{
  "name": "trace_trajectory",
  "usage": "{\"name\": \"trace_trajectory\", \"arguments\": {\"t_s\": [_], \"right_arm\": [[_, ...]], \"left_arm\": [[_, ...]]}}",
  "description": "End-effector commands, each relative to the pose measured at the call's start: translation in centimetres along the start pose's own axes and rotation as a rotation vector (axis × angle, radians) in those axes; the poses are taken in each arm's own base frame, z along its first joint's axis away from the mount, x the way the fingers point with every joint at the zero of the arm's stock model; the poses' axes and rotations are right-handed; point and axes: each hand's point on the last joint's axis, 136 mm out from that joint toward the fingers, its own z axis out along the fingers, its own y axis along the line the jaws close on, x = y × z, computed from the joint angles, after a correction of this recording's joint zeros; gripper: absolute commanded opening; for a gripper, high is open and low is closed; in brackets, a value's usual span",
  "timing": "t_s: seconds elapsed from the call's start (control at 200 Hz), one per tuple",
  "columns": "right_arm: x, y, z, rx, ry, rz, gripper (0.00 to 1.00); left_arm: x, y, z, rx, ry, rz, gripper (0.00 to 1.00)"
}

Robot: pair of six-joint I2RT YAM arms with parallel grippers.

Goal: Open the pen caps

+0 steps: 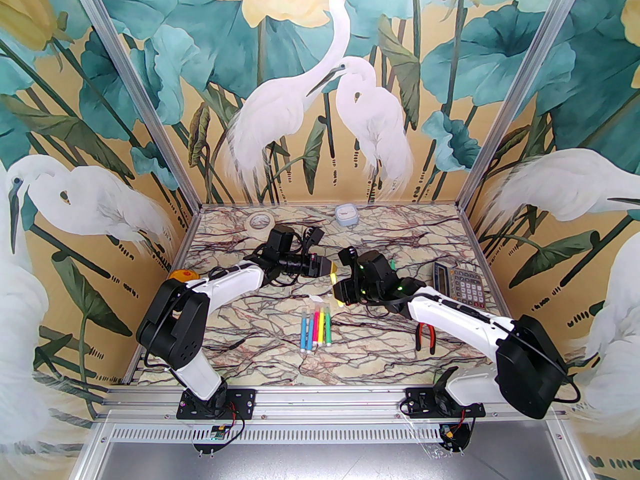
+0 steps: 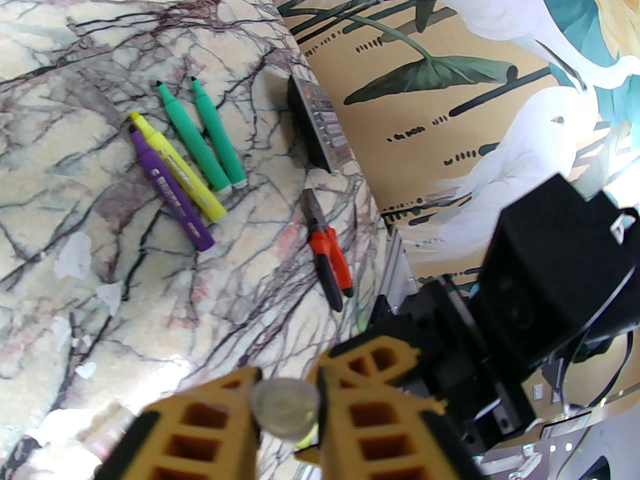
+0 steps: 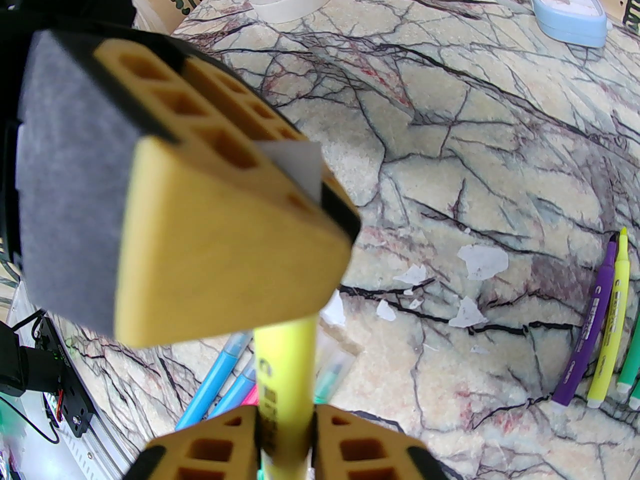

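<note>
The left gripper (image 2: 285,405) and the right gripper (image 3: 286,420) meet tip to tip above mid-table. The left is pinched tight on a clear cap (image 2: 286,414). The right clamps the barrel of the yellow marker (image 3: 285,353) whose end that cap covers; I cannot tell whether it is still seated. Just near of them lies a row of markers (image 1: 315,328). To the right, four uncapped markers (image 2: 187,158) lie beside a calculator (image 1: 457,284), with pliers (image 1: 425,336) nearer, by the right arm. Tape (image 1: 260,222) and a blue box (image 1: 346,215) sit by the far edge, well apart. The table (image 1: 240,353) is bare left of the row and along the near edge.
</note>
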Motion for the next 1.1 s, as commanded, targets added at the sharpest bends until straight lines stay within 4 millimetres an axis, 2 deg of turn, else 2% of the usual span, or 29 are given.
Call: {"name": "trace_trajectory", "arguments": {"t_s": [0.0,0.2,0.56,0.665,0.855,0.98,1.095], "right_arm": [[-0.6,0.0,-0.5,0.000,-0.039,-0.016,0.35],[-0.3,-0.3,0.0,0.004,-0.043,-0.001,0.40],[-0.8,-0.2,0.2,-0.007,-0.071,-0.005,0.36],[-0.9,-0.2,0.3,-0.008,-0.072,-0.006,0.32],[-0.7,-0.2,0.2,-0.010,-0.066,-0.009,0.16],[0.1,-0.4,-0.1,0.000,-0.046,-0.014,0.07],[1.4,-0.9,-0.4,0.014,-0.015,-0.020,0.01]], "left_arm": [[-0.3,-0.3,0.3,0.020,0.004,0.007,0.14],[-0.8,-1.3,0.3,0.070,-0.002,-0.010,0.10],[-1.2,-2.4,0.3,0.134,-0.016,-0.031,0.07],[-1.4,-2.4,0.4,0.149,-0.023,-0.041,0.06],[-1.7,-2.0,0.6,0.133,-0.029,-0.050,0.05],[-1.9,-1.1,0.4,0.076,-0.043,-0.053,0.00],[-2.7,-0.4,-0.2,0.034,-0.081,-0.058,0.00]]}}
